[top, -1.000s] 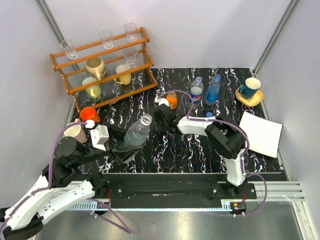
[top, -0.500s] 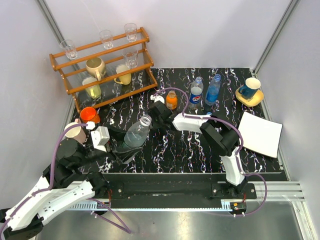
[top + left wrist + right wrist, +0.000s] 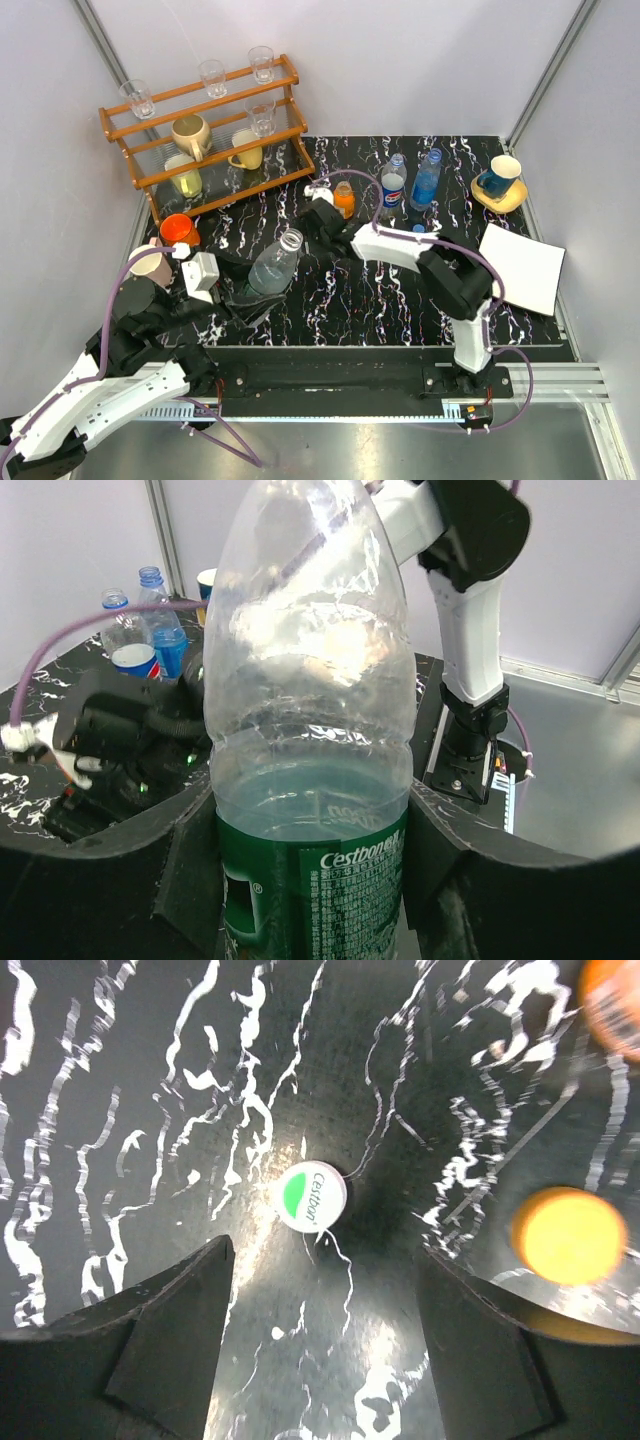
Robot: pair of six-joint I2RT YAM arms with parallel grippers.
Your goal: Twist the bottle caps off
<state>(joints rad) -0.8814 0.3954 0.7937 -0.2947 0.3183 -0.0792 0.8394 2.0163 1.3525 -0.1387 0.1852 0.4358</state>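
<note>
- While clamped in the left claw (image 3: 312,865) above the near-left bench (image 3: 350,300), could spill water from the tilted, open-necked Cestbon bottle (image 3: 310,680) if tipped further.
- Hangs with right claw (image 3: 322,1290) jaws apart over the loose Cestbon cap (image 3: 312,1196), near the uncapped orange bottle (image 3: 344,202).
- Could topple that bottle on a careless swing.
- Against a second ago: right claw opened and slightly higher; left side unchanged.

Robot test cell in a lab: plain white wall panels (image 3: 420,60) in aluminium framing (image 3: 100,40) enclose a black marbled tabletop (image 3: 340,300), arm bases (image 3: 462,378) bolted to a metal rail (image 3: 340,375) at 6 o'clock, prop rack (image 3: 290,75) of glasses (image 3: 212,75) and mugs (image 3: 190,135) at 10 o'clock.
</note>
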